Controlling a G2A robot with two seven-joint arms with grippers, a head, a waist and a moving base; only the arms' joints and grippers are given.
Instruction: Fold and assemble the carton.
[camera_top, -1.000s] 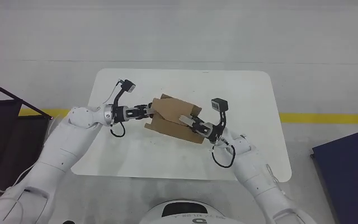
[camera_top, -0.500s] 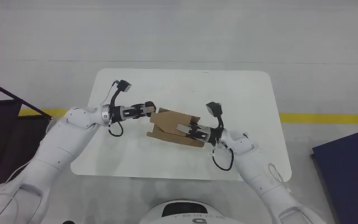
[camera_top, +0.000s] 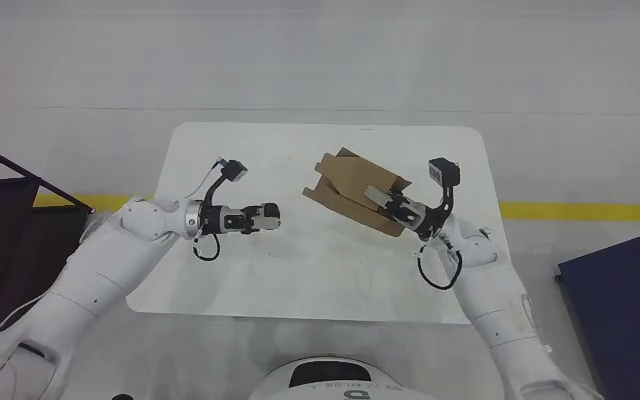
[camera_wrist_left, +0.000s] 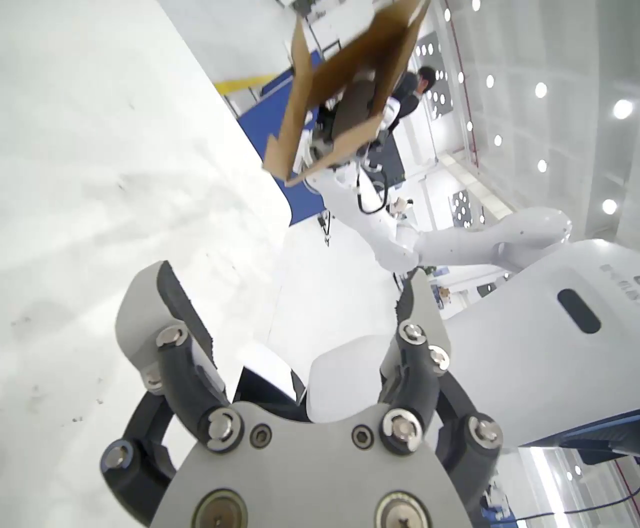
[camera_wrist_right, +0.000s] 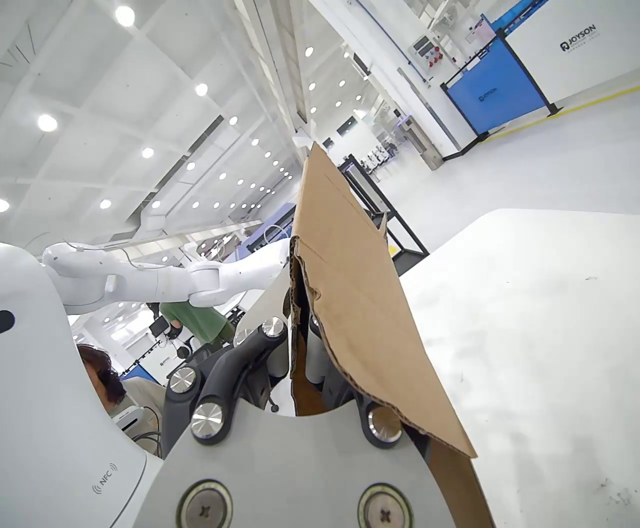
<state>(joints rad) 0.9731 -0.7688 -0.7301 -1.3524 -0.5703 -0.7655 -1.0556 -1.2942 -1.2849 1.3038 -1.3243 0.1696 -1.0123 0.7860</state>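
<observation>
Clamping the carton (camera_top: 343, 176) is the right pincer (camera_top: 378, 193).

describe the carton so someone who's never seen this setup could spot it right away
Start at the white table with rounded corners, then look over its right half, where the right gripper is shut on a piece of cardboard. That is the carton: a brown, partly folded corrugated sheet with loose flaps, the only brown thing against the white tabletop.

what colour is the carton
Plain brown cardboard. The carton shows best in the top view.
</observation>
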